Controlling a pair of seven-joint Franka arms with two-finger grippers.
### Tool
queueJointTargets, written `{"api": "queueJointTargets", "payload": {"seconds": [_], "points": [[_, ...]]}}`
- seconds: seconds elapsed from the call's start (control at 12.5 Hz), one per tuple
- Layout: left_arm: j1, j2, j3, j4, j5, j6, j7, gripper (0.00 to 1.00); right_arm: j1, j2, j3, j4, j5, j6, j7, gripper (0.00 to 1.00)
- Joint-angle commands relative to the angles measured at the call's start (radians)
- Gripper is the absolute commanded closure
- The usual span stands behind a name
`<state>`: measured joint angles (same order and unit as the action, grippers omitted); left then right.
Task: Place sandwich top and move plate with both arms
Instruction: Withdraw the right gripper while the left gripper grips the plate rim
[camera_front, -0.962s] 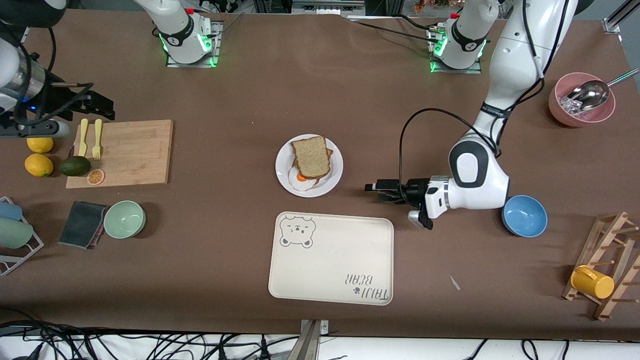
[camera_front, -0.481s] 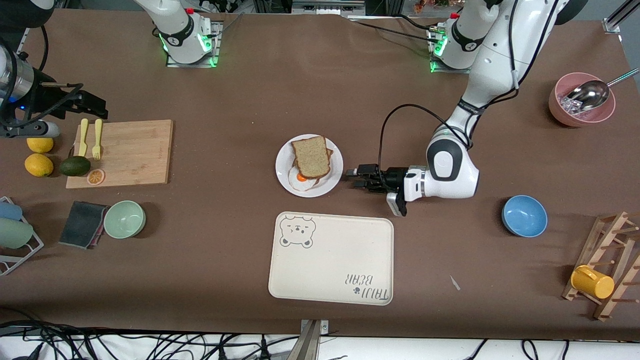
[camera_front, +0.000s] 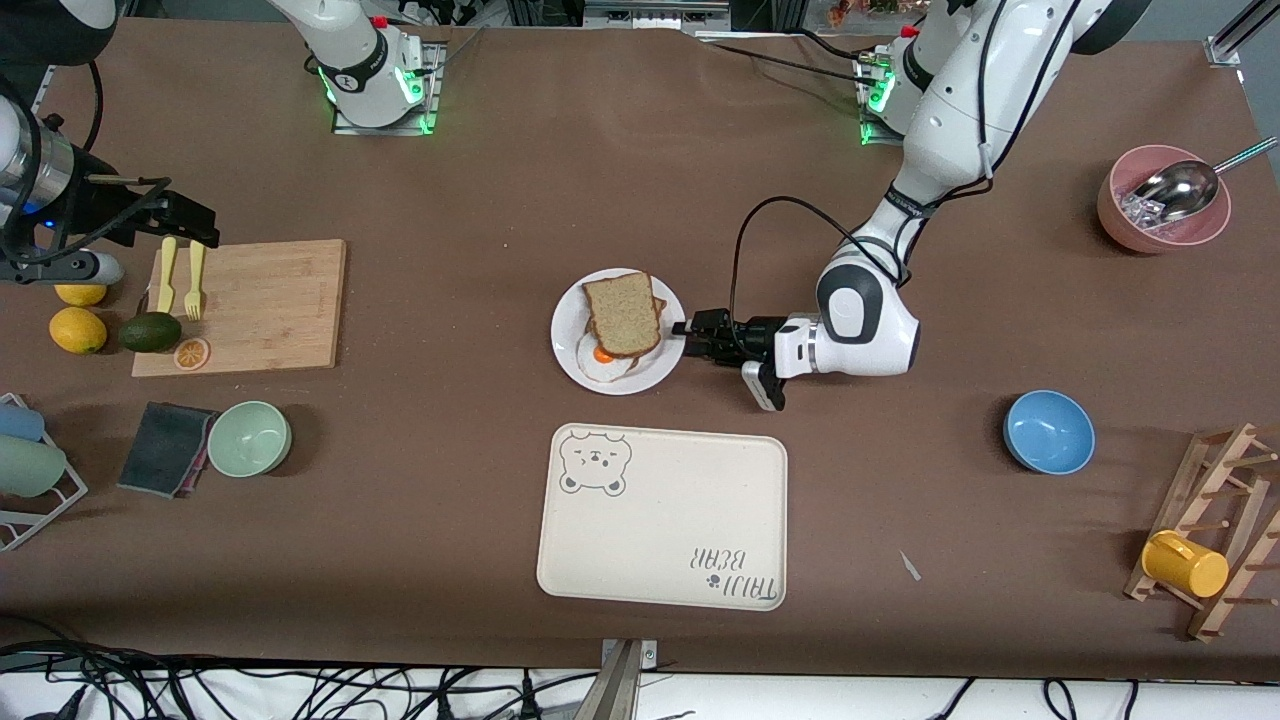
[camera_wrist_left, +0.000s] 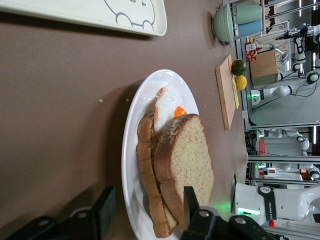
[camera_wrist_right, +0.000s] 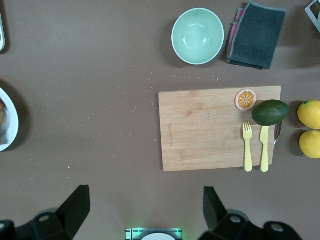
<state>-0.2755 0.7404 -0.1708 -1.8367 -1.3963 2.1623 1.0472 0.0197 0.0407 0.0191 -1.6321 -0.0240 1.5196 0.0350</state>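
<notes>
text: "TAIJI BEAR", upside down in front view | on: cream tray (camera_front: 660, 520), corner near front camera, toward left arm's end | bear face print at diagonal corner | other labels: unreadable

High front view faces robots, wrist views closer, all share plate (camera_front: 568, 335)

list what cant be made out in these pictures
- Lower bread slice: mostly covered by the sandwich top in the front and left wrist views.
- Fried egg: partly under the bread.
- Left gripper at the plate rim: whether its fingers touch the rim cannot be told; in the left wrist view their tips show by the plate.
- Right gripper, above the table near the cutting board: only its open fingertips show in the right wrist view.
- Pink bowl's contents: too small.
</notes>
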Motion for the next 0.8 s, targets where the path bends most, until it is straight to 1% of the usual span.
{"api": "queueJointTargets", "payload": {"seconds": [0.0,0.16,0.24,0.4,0.48,0.64,0.72], "points": [[-0.011,0.000,0.004,-0.009,-0.040,0.022,0.039,0.44,0.003,0.013,0.004,0.028,-0.010,-0.007,0.019,0.00],[-0.048,0.019,0.004,0.001,-0.040,0.062,0.040,0.46,0.005,0.013,0.004,0.028,-0.011,-0.009,0.017,0.00],[-0.051,0.027,0.004,0.005,-0.040,0.064,0.040,0.47,0.003,0.013,0.004,0.028,-0.010,-0.009,0.017,0.00],[-0.053,0.027,0.004,0.005,-0.038,0.067,0.042,0.51,-0.003,0.016,0.002,0.028,-0.010,-0.009,0.016,0.00],[-0.065,0.028,0.004,0.004,-0.040,0.092,0.042,0.57,-0.004,0.016,0.001,0.028,-0.010,-0.009,0.013,0.00],[-0.068,0.028,0.004,0.005,-0.041,0.108,0.040,0.81,-0.009,0.019,-0.001,0.023,-0.007,-0.012,0.019,0.00],[-0.062,0.030,0.004,0.004,-0.037,0.108,0.046,0.86,-0.009,0.019,-0.001,0.024,-0.008,-0.012,0.017,0.00]]}}
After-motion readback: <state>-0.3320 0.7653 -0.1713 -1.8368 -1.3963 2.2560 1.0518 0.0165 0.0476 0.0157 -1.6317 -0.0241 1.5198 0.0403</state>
